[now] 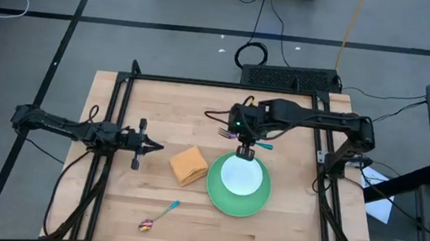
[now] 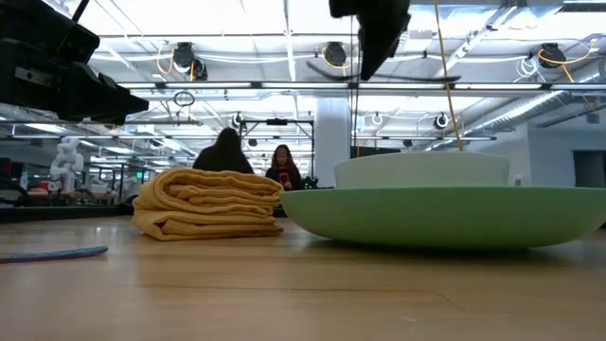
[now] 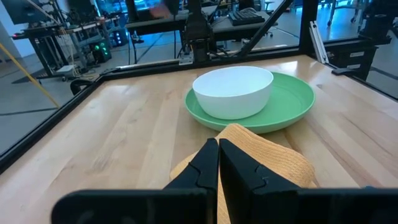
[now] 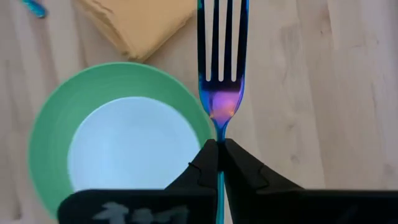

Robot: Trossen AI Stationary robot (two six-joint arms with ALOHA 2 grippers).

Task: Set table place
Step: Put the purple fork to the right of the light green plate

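A large green plate (image 1: pixel 216 192) lies on the wooden table with a white bowl (image 1: pixel 240 175) standing in it. An orange folded napkin (image 1: pixel 188 165) lies flat just left of the plate. The teal-handled spoon (image 1: pixel 158 216) lies near the front edge. My right gripper (image 4: pixel 219 149) hangs over the plate's far rim, shut on a blue fork (image 4: pixel 221 56). My left gripper (image 3: pixel 218 163) is shut and holds nothing, pointing level at the napkin (image 3: pixel 273 155) from the table's left. My right gripper pinches the fork's thin neck (image 4: pixel 219 132), just behind the tines' base, between its two fingers. The fingers slant down from above and lie across the fork. The fork is lifted clear, above the table beside the plate's far rim, with its tines (image 1: pixel 224 134) toward the table's left.
A black frame (image 1: pixel 203 82) runs round the tabletop. Bare wood lies left of the napkin and right of the plate (image 1: pixel 293 215). In the low view, people sit in the room behind the table (image 2: pixel 227 152).
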